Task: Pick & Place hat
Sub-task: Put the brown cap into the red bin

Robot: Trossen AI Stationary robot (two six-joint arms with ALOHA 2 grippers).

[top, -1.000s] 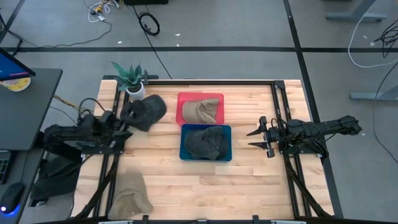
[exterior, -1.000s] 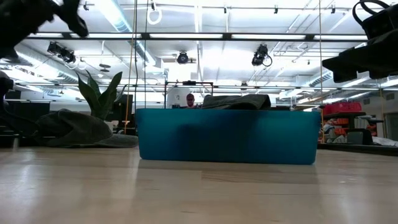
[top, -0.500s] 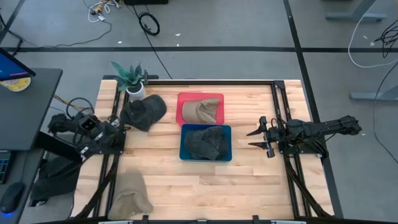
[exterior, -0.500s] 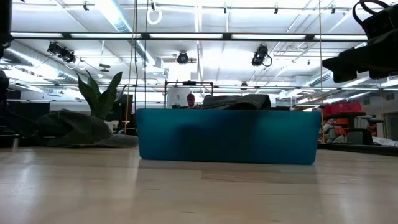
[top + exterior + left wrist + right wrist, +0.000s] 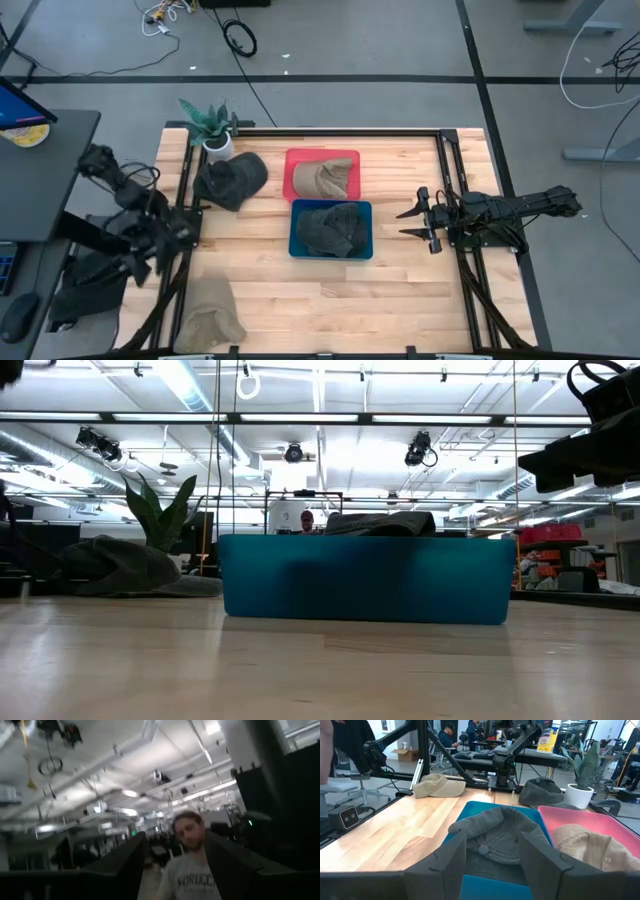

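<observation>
Left claw (image 5: 150, 262) parted off the table edge; right claw (image 5: 415, 223) parted, hovering.

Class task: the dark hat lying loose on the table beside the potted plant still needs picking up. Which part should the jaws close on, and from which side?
Judging from the high view, grip the dark hat on its raised, crumpled crown, coming straight down from above. It lies slumped on the table, so its edges offer little to pinch, and the potted plant crowds its far side.
</observation>
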